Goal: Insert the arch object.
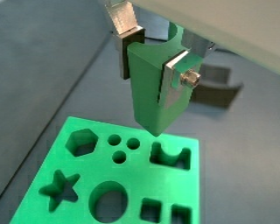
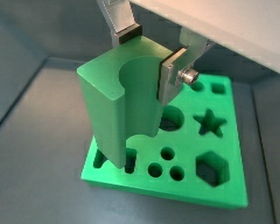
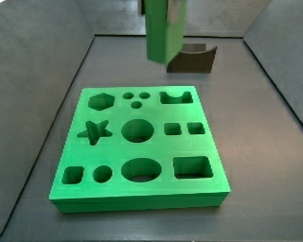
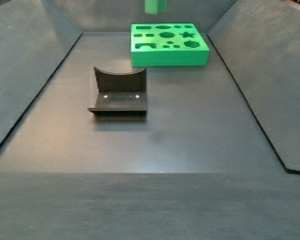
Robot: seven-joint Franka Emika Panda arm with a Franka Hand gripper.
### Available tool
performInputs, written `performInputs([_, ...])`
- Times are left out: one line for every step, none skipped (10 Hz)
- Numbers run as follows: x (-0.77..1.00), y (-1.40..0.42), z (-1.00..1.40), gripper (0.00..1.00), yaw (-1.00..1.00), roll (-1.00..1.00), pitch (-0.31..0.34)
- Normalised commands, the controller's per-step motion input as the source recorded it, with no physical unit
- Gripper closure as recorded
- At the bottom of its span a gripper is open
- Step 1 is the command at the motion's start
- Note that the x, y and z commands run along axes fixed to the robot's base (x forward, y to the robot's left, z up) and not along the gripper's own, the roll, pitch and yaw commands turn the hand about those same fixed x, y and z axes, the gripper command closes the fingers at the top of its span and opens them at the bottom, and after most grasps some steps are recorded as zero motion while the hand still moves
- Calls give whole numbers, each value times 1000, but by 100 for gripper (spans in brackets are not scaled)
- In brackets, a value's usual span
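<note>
The arch object [image 1: 149,96] is a tall green block with a semicircular groove down one side, also seen in a wrist view [image 2: 113,105]. My gripper [image 1: 152,66] is shut on it near its upper end, silver fingers [image 2: 171,74] pressed on two opposite faces. The block hangs upright above the green board [image 1: 78,166], its lower end just over the arch-shaped hole [image 1: 170,156]. In a side view the block [image 3: 163,33] hangs over the board's far edge near that hole [image 3: 180,95]. The gripper is cut off at the top there.
The green board [image 3: 141,198] has several cutouts: hexagon, star, circles, squares, oval. The dark fixture [image 3: 192,60] stands on the grey floor beyond the board, also in a side view [image 4: 119,94]. Sloping grey walls enclose the floor.
</note>
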Motion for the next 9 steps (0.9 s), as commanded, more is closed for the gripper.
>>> performInputs([-9,0,-466,100,-883,-164,43])
performInputs([0,0,-474,100,-846,-197,80])
performInputs([0,0,-391,100,-860,-169,111])
performInputs([0,0,-400,100,-826,-181,193])
performInputs([0,0,-403,100,-817,-187,221])
performInputs([0,0,-374,100,-806,-159,231])
performInputs([37,0,-317,100,-851,-166,164])
performInputs([151,0,-231,100,-849,-167,77])
performInputs([203,0,-226,100,-849,-170,13])
